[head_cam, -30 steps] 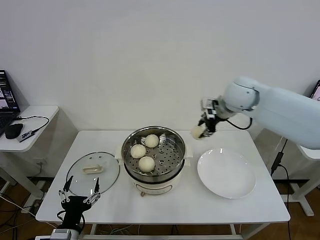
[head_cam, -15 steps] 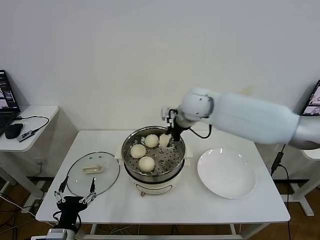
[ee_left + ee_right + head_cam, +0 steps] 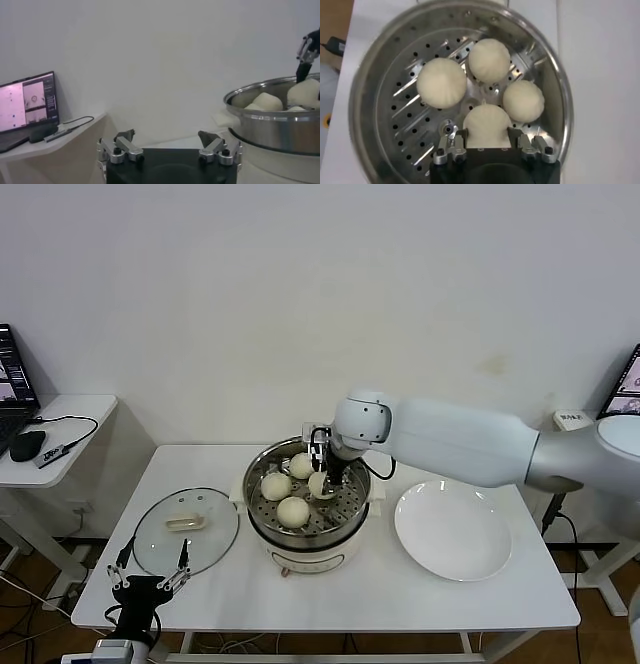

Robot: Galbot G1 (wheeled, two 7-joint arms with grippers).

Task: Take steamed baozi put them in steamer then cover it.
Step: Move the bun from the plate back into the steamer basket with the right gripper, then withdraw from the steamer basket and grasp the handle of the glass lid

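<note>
The right gripper [image 3: 487, 145] is down in the steamer [image 3: 357, 506], its fingers [image 3: 449, 148] closed on the fourth baozi [image 3: 487, 125], low over the tray beside three others. The buns look soft and light, easily dented, so a gentle pinch across the sides suits them. The glass cover [image 3: 186, 531] on the table [image 3: 400, 589] looks heavier and breakable; its central handle [image 3: 188, 523] is the place to grip. The left gripper [image 3: 150, 582] waits open just beside it.

Cream-white baozi [image 3: 441, 82] – shiny steel steamer [image 3: 380, 75], dotted tray – white plate [image 3: 452, 532].
</note>
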